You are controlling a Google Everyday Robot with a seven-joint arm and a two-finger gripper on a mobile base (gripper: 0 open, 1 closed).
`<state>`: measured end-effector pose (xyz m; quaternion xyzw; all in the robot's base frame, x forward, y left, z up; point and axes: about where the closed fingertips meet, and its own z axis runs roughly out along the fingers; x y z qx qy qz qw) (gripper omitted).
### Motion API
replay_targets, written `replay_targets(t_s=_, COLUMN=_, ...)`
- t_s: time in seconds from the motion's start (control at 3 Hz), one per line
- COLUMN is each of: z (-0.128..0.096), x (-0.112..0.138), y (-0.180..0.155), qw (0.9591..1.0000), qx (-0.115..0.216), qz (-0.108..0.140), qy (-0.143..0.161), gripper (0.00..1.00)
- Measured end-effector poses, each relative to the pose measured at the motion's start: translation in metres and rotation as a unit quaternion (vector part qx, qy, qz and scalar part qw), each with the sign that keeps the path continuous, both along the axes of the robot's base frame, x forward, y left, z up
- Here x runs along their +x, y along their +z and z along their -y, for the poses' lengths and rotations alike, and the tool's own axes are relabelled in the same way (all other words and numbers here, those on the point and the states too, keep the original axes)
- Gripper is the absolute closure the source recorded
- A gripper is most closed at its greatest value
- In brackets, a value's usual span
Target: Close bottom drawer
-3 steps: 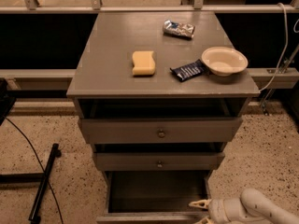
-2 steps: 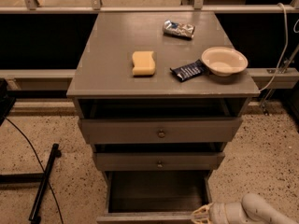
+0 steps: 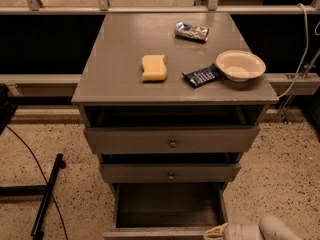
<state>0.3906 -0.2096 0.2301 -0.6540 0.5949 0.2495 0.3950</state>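
The bottom drawer (image 3: 167,204) of the grey cabinet stands pulled out, its dark box interior showing and its front rim (image 3: 155,232) at the frame's lower edge. My white gripper (image 3: 216,232) is at the bottom right, right at the drawer's front right corner, with the arm trailing off to the right. The two upper drawers (image 3: 172,141) are slightly out, each with a small round knob.
On the cabinet top (image 3: 125,44) lie a yellow sponge (image 3: 153,67), a dark snack packet (image 3: 201,76), a beige bowl (image 3: 240,65) and a silver packet (image 3: 191,31). A black stand and cable (image 3: 47,196) lie on the speckled floor to the left. A railing runs behind.
My gripper and arm have moved down and slightly left along the drawer's front right corner. The drawer looks about as far out as before.
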Motion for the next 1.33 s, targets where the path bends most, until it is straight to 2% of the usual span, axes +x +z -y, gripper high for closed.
replay_targets(t_s=0.33, z=0.001, x=-0.02, y=-0.003, qw=0.9999, qx=-0.005, qz=0.007, qy=-0.008, gripper=1.0)
replay_targets(t_s=0.67, z=0.001, x=-0.02, y=-0.003, qw=0.9999, qx=-0.005, qz=0.007, qy=-0.008, gripper=1.0)
replay_targets(t_s=1.33, z=-0.001, x=-0.033, y=-0.023, qw=0.9987, qx=-0.023, qz=0.019, qy=-0.041, gripper=1.0)
